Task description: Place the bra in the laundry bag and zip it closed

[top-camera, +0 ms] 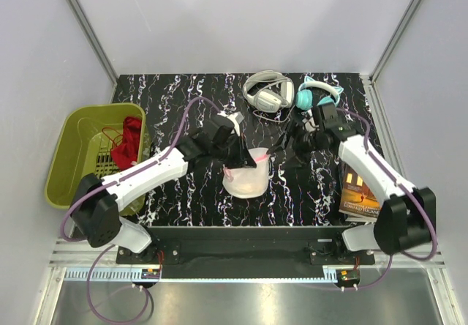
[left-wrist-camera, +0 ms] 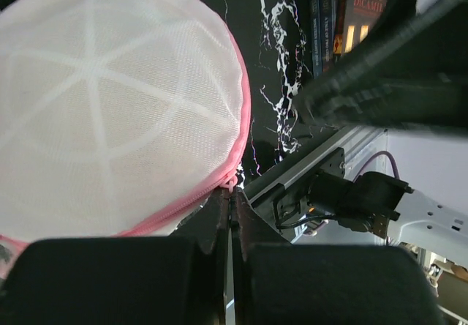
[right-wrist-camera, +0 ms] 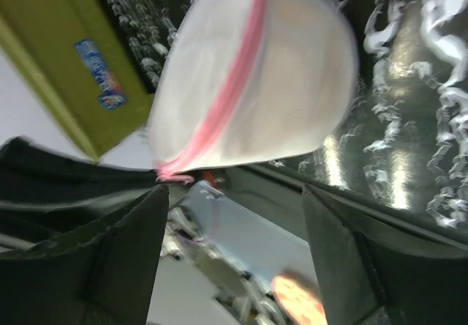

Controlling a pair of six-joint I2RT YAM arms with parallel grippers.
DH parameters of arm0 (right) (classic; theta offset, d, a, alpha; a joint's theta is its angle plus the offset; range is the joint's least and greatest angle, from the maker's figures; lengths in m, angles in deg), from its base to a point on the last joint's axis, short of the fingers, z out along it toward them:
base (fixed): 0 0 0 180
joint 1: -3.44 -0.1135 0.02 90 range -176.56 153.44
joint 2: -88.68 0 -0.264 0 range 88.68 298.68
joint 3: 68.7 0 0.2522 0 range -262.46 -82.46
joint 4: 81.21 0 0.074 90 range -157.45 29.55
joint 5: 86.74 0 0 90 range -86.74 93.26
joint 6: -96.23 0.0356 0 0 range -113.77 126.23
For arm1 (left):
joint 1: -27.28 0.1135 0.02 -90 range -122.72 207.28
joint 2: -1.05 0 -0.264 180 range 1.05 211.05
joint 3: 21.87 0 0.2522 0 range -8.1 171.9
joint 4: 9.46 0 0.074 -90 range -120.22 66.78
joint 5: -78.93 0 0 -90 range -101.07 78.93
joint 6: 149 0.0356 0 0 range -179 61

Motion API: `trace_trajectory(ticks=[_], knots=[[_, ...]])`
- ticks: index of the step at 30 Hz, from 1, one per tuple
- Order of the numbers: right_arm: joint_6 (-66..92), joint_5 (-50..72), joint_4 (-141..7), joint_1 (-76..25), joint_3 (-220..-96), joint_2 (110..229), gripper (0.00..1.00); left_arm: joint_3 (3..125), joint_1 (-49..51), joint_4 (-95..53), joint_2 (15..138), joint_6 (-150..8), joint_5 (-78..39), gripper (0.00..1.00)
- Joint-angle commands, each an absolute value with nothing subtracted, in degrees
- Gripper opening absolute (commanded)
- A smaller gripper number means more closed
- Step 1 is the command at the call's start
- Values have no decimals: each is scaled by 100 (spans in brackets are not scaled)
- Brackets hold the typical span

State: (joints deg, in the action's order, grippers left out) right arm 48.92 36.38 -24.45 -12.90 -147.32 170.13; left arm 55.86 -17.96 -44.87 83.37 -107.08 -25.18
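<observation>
The laundry bag (top-camera: 247,177), a white mesh dome with pink zipper trim, hangs above the table's middle. It fills the left wrist view (left-wrist-camera: 110,105) and shows in the right wrist view (right-wrist-camera: 256,83). My left gripper (top-camera: 241,160) is shut on the bag's pink zipper trim (left-wrist-camera: 234,187) at the far rim. My right gripper (top-camera: 281,146) is open and empty just right of the bag, its dark fingers (right-wrist-camera: 124,244) spread wide below the bag's edge. The bra is hidden; I see no peach fabric outside the bag.
An olive-green basket (top-camera: 77,149) with a dark red garment (top-camera: 129,140) stands at the left. White headphones (top-camera: 265,91) and teal headphones (top-camera: 318,94) lie at the back. A book (top-camera: 360,189) lies at the right near edge.
</observation>
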Motion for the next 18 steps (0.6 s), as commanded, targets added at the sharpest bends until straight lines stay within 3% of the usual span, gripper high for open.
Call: trace_trajectory(ticks=[1, 4, 9, 12, 13, 14, 18], knots=[[6395, 4036, -3640, -1615, -14030, 16427, 78, 5913, -1974, -4256, 8463, -10725, -2654, 0], [6792, 3929, -4011, -1730, -13968, 16470, 74, 5896, -2071, -4256, 8472, -10725, -2628, 0], [6872, 3842, -4222, -1827, -14109, 16910, 60, 5887, -2141, -4247, 8463, -10717, -2628, 0], [6732, 3631, -4223, -1766, -14082, 17050, 34, 5843, -2142, -4291, 8481, -10681, -2584, 0], [6688, 3691, -4240, -1652, -14056, 17094, 7, 5808, -2133, -4352, 8429, -10673, -2514, 0], [6557, 3761, -4258, -1556, -13995, 17164, 0, 5756, -2107, -4483, 8393, -10655, -2461, 0], [6038, 4287, -4293, -1142, -13985, 17358, 0, 5160, -1730, -4888, 7885, -10524, -2268, 0]])
